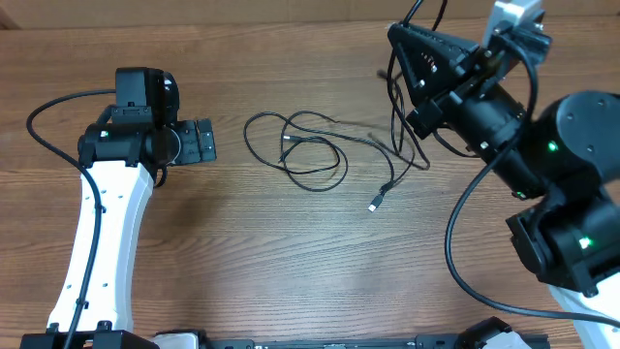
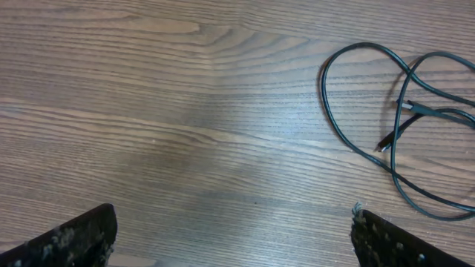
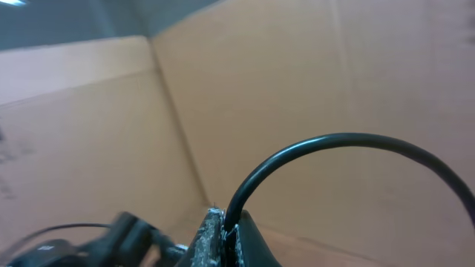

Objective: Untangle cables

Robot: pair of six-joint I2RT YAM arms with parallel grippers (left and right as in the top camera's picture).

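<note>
— Cables: where were they?
— In loose loops on the table, just right of my left gripper, which stood wide and touched nothing. My right gripper was pinched tight on one strand.

Lab: robot arms, wooden table

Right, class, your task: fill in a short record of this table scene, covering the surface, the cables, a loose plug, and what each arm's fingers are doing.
surface: wooden table
cables: thin black loops lying mid-table, crossing one another
loose plug: flat on the wood, on the right arm's side of the loops
left fingers: open, empty, beside the loops, not touching them
right fingers: shut on a black strand, raised above the table
untangled: not yet
</note>
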